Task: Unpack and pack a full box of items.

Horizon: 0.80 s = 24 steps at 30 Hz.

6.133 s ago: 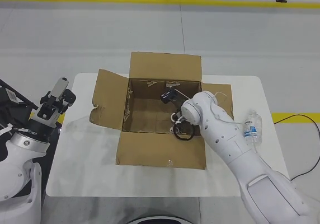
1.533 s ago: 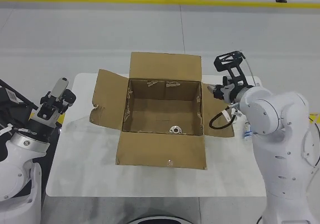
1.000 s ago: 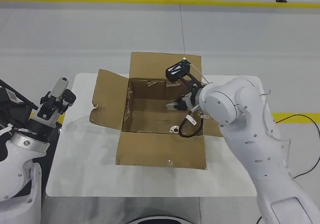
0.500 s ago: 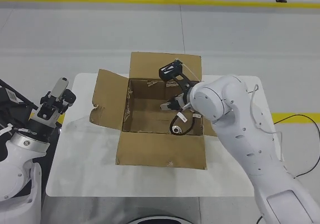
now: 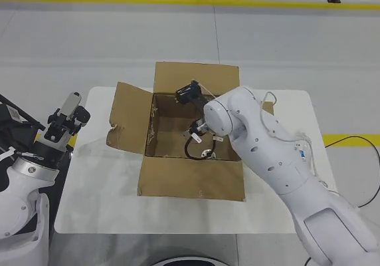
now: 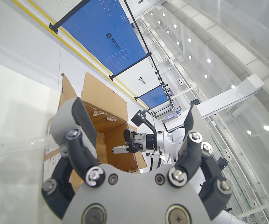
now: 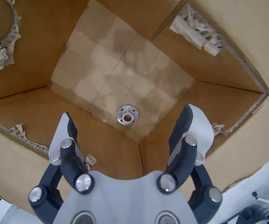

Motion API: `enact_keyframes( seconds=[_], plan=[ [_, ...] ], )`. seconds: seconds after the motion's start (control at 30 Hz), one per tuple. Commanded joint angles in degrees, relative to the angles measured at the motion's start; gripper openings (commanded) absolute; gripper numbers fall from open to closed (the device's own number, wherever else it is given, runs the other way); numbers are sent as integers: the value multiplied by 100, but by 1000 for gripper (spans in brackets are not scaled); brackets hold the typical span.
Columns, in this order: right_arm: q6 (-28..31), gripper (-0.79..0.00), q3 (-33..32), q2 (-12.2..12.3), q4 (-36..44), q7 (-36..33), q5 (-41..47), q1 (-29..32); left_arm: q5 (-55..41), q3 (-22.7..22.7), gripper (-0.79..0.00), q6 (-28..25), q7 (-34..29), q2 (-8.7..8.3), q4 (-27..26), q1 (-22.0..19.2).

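Observation:
An open cardboard box (image 5: 190, 178) stands in the middle of the white table (image 5: 97, 199), its flaps folded out. On the box floor lies a single round metal flange (image 5: 206, 154), near a corner in the right wrist view (image 7: 131, 113). My right gripper (image 5: 195, 128) hangs open over the box's inside, above the flange (image 7: 127, 111) and not touching it, with nothing between its fingers. At the table's left edge my left gripper (image 5: 70, 110) is open and empty (image 6: 134, 106), facing the box (image 6: 115, 138).
Torn paper strips cling to the box's upper edges (image 7: 195, 36). A small clear bottle with a blue label (image 5: 302, 154) lies on the table right of the box, mostly behind the right arm. Bare table lies in front and left of the box.
The right arm has swung from the table right of the box to over the box, then farther left across its opening. The left arm has stayed still.

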State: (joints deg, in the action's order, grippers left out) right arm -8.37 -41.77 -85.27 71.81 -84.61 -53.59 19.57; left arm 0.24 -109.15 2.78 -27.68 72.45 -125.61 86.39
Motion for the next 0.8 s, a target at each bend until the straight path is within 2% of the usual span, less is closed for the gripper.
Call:
enact_keyframes(
  seconds=[0.0,0.17,0.2,0.23,0.27,0.33,0.37,0.5,0.53,0.77],
  plan=[
    [-53,0,213,-107,-335,-138,37,-176,0,0,0,0,0,0,0,0],
    [-136,0,440,-315,-924,-112,320,-401,0,0,0,0,0,0,0,0],
    [-163,-40,463,-348,-1048,-119,375,-428,0,0,0,0,0,0,0,0],
    [-178,-132,476,-370,-1124,-114,411,-446,0,0,0,0,0,0,0,0],
    [-198,-172,499,-410,-1280,-102,488,-471,0,0,0,0,0,0,0,0],
    [-277,-326,535,-466,-1518,-82,545,-504,0,0,0,0,0,0,0,0],
    [-270,-351,539,-492,-1610,-64,617,-510,0,0,0,0,0,0,0,0],
    [-232,-369,539,-555,-1917,-25,765,-523,0,0,0,0,0,0,0,0],
    [-204,-394,530,-566,-2009,-16,802,-515,0,0,0,0,0,0,0,0],
    [-226,-400,515,-607,-2343,-28,878,-405,0,0,0,0,0,0,0,0]
  ],
)
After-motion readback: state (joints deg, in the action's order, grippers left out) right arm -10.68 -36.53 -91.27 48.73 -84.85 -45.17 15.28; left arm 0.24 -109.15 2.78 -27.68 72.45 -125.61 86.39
